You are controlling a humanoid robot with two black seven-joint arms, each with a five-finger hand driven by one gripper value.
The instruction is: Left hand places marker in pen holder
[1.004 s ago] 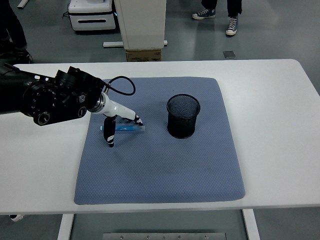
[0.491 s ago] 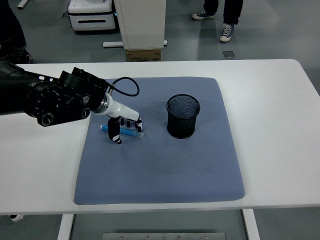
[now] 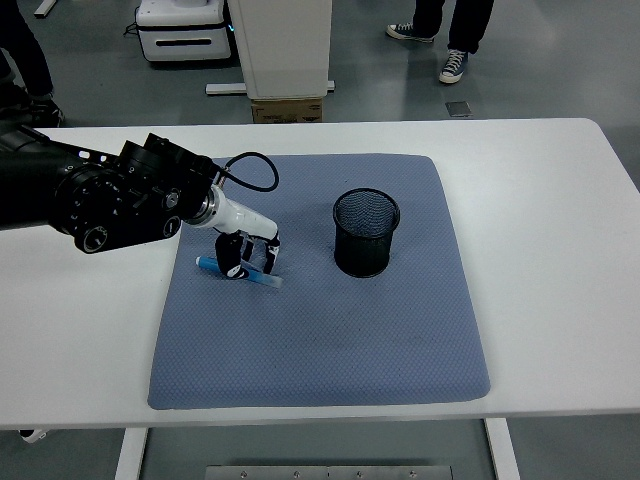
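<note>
A blue marker [image 3: 212, 265] lies on the blue-grey mat [image 3: 320, 340], left of centre, with its right end slanted slightly toward me. My left hand [image 3: 250, 258] comes in from the left and is down over the marker's middle. Thumb and fingers [image 3: 271, 256] are curled around the marker, which still touches the mat. The black mesh pen holder [image 3: 366, 232] stands upright on the mat, about a hand's width to the right of the marker; no contents show through its open top. The right arm does not show.
The mat lies on a white table [image 3: 560, 260]. Behind the far edge stand a white pillar on a cardboard box [image 3: 287, 108] and a white machine [image 3: 185, 30]. A person's legs and sneakers [image 3: 453, 65] show at the top right.
My left hand has stayed down over the marker and its fingers have curled in around it. The marker has turned slightly, its right end swinging toward me.
</note>
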